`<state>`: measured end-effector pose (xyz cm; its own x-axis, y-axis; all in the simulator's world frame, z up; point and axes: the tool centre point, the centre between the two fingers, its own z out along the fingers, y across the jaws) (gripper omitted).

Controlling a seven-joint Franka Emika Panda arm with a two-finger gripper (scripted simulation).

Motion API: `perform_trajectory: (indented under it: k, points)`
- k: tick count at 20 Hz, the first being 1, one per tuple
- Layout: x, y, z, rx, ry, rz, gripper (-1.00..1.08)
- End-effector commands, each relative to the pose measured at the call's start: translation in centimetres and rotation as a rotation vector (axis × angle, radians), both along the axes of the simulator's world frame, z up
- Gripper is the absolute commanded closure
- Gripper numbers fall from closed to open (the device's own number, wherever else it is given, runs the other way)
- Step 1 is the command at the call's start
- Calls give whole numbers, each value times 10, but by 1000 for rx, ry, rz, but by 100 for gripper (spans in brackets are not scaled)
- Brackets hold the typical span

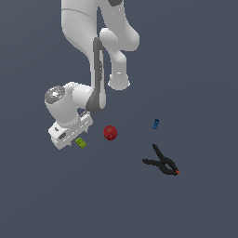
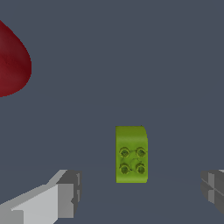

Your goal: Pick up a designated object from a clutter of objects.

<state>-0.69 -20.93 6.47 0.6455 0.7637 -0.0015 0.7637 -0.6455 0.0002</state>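
Partly hidden: the end effector in the exterior view shows mostly its white housing; the fingertips show only as small tips below it.
End effector state: spread wide in the wrist view, one finger on each side of the frame, both cut off by the frame edge, with nothing pinched between them.
Block: the lime-green block lies flat on the bench, four studs facing up, in the gap between the fingers and touching neither; it sits nearer one finger than the other.
Block, exterior view: the block peeps out just beside the lower edge of the white housing, at the exterior view's left of the other things.
Ball: the red ball rests near the block, to the exterior view's right of it and apart from it; in the wrist view only a curved slice of the ball shows, cut off at the frame edge.
Blue piece: tiny and hard to make out, the blue piece lies well apart from the block, further to the exterior view's right.
Clamp: the black clamp with a red tip lies below the blue piece in the exterior view, handles spread, well apart from the end effector.
Arm: the white arm runs off the top of the exterior view, its base in sight at the upper middle.
Around the block: bare bench on every side; only the ball lies near.
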Motion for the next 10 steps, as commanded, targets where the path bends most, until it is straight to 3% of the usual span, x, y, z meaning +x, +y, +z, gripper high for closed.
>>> perform_trajectory:
  k: [1, 10]
  points:
    - [-1, -1, -2, 1, -1, 7, -92]
    - [-1, -1, -18, 1, 0, 5, -92]
